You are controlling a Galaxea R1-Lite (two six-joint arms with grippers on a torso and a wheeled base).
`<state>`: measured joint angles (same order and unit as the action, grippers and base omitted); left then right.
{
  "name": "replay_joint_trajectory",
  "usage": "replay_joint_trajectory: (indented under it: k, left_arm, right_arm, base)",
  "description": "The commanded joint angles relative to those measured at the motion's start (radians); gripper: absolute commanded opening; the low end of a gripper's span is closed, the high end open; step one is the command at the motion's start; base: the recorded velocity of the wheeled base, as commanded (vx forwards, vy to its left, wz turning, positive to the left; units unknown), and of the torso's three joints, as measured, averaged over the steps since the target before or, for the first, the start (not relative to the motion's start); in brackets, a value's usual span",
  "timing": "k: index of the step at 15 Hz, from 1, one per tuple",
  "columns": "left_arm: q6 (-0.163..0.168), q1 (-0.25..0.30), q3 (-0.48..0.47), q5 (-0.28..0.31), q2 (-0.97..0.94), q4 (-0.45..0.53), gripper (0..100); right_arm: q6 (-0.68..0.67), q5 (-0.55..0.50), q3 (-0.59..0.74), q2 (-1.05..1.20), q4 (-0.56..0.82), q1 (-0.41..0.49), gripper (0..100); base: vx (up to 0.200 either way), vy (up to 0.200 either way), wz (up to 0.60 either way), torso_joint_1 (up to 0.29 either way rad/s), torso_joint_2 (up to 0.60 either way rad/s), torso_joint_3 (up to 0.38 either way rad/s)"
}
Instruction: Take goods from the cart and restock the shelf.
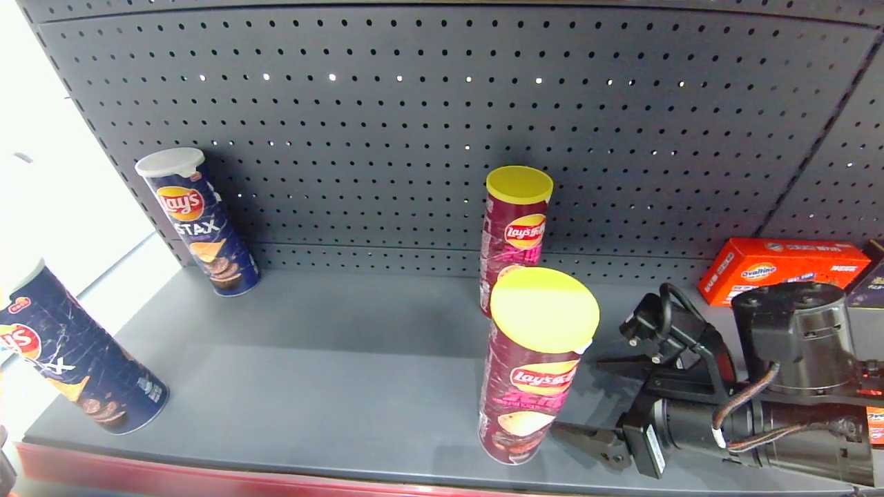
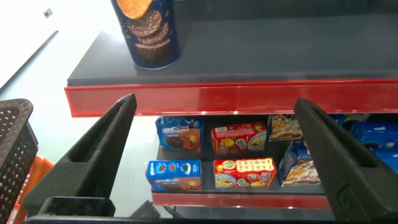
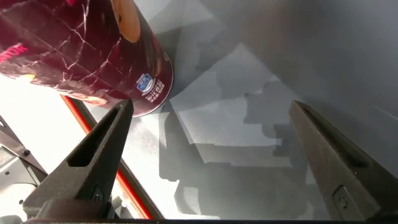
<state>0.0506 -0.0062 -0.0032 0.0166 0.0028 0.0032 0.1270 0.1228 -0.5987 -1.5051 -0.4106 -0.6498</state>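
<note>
The front maroon can [image 1: 535,366] stands upright near the front edge of the shelf [image 1: 331,386]; at its 3 o'clock the right gripper [image 1: 580,399] lies spread wide and empty, just beside it; a second maroon can [image 1: 516,235] stands at 12 o'clock, a near blue can [image 1: 76,359] at 9, a far blue can [image 1: 200,224] at 10, an orange box [image 1: 780,266] at 2; the left gripper [image 2: 214,102] gapes empty before the shelf's red lip.

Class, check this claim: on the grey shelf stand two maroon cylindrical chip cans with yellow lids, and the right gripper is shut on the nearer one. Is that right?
Not quite. The right gripper is open, fingers spread wide, and the nearer maroon chip can stands beside one fingertip, ungripped, as the right wrist view shows. Both cans do stand on the grey shelf.
</note>
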Motion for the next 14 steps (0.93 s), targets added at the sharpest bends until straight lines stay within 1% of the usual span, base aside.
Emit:
replay_joint_trajectory:
  k: [1, 2, 5, 7, 8, 9, 10, 14]
  left_arm:
    - [0.0, 0.0, 0.0, -0.001, 0.003, 0.0, 100]
    - [0.0, 0.002, 0.0, 0.0, 0.003, 0.0, 100]
    - [-0.002, 0.0, 0.0, -0.001, 0.003, 0.0, 100]
    - [0.0, 0.0, 0.0, -0.001, 0.006, 0.0, 100]
    - [0.0, 0.0, 0.0, -0.001, 0.01, 0.0, 100]
    - [0.0, -0.003, 0.0, -0.001, 0.019, 0.0, 100]
    - [-0.002, -0.005, 0.0, -0.001, 0.02, 0.0, 100]
    - [-0.002, -0.005, 0.0, -0.001, 0.029, 0.0, 100]
  right_arm:
    - [-0.004, 0.0, 0.002, 0.011, -0.002, 0.009, 100]
    - [-0.009, 0.0, 0.002, 0.031, -0.005, 0.029, 100]
    - [-0.03, 0.0, 0.017, 0.128, -0.048, 0.157, 100]
    - [-0.032, 0.003, 0.066, 0.224, -0.048, 0.24, 100]
    - [-0.032, 0.003, 0.082, 0.253, -0.045, 0.262, 100]
    - [-0.032, 0.003, 0.12, 0.313, -0.043, 0.317, 100]
    - [-0.032, 0.005, 0.131, 0.338, -0.043, 0.341, 100]
    - [-0.032, 0.005, 0.178, 0.502, -0.039, 0.509, 100]
  base:
    - [0.0, 0.0, 0.0, 0.0, 0.0, 0.0]
    - [0.0, 0.0, 0.0, 0.0, 0.0, 0.0]
    - [0.0, 0.0, 0.0, 0.0, 0.0, 0.0]
    - [0.0, 0.0, 0.0, 0.0, 0.0, 0.0]
    - [0.0, 0.0, 0.0, 0.0, 0.0, 0.0]
    - [0.0, 0.0, 0.0, 0.0, 0.0, 0.0]
    - [0.0, 0.0, 0.0, 0.0, 0.0, 0.0]
    - [0.0, 0.0, 0.0, 0.0, 0.0, 0.0]
